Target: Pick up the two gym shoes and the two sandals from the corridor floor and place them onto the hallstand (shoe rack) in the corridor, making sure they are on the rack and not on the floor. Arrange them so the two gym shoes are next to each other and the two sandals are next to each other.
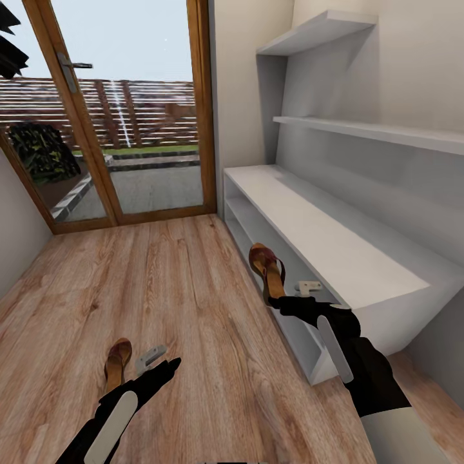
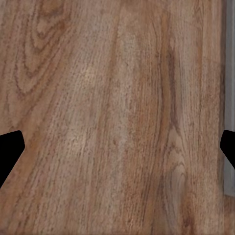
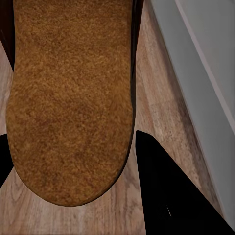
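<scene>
Nearest the head camera, my left pincer hung low over the corridor floor, its fingers spread and holding nothing; the left wrist view gave me bare wood planks between two dark fingertips. Just beside it lay one sandal, flat on the planks, tan footbed up with a dark brown strap across it.

Further right, my right pincer was pinching the second sandal by its heel end, tilted up off the floor and close to the front of the hallstand. From the right wrist, the footbed showed as a broad, grainy tan surface with a rounded end, a dark finger alongside it and the white rack edge beyond.

I judged the job barely begun: the rack's flat top and the part of its shelves I could see carried no shoes, one sandal was in hand but not yet set down, the other waited on the floor, and the gym shoes remained to be fetched.
</scene>
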Tool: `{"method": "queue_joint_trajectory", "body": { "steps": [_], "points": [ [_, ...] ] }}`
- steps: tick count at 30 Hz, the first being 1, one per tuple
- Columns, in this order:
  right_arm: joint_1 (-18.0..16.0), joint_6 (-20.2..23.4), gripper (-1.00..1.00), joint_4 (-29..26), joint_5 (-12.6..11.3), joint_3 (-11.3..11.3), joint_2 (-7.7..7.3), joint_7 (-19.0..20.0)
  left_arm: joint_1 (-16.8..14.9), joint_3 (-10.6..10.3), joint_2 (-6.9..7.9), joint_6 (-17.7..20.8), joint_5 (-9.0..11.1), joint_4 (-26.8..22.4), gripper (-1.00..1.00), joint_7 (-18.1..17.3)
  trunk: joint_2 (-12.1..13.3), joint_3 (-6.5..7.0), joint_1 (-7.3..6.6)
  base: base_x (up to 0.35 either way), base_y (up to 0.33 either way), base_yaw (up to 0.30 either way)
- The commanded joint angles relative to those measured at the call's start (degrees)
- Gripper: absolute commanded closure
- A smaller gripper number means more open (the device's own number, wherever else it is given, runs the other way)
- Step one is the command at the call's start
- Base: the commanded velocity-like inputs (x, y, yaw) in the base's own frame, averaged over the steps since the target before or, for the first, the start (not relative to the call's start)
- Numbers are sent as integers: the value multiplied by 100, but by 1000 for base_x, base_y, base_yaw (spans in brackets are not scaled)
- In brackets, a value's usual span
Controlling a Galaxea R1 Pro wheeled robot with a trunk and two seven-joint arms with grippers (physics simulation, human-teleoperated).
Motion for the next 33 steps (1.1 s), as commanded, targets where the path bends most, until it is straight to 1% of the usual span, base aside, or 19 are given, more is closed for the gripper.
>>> {"method": "queue_joint_trajectory", "body": {
  "steps": [1, 26, 29, 33],
  "points": [
    [1, -2, 100, 0, -20, 0, 0, -18, 0, -4, 0, 1, 0, 0, -100, 1, 0, 0, 0, 1, 20, 0],
    [3, -36, 100, 6, -20, -6, -7, -10, 0, -16, -2, 7, 1, -27, -100, 17, 0, 0, 0, 1, 5, 0],
    [3, -38, 100, 6, -20, -3, -7, -9, 0, -16, -2, 19, 3, -26, -100, 10, 0, 0, 0, 110, 0, 0],
    [3, -35, 100, 4, -20, 0, -2, -4, 0, -17, -2, 27, 1, -25, -100, 11, 0, 0, 0, 258, 0, 0]
  ]
}}
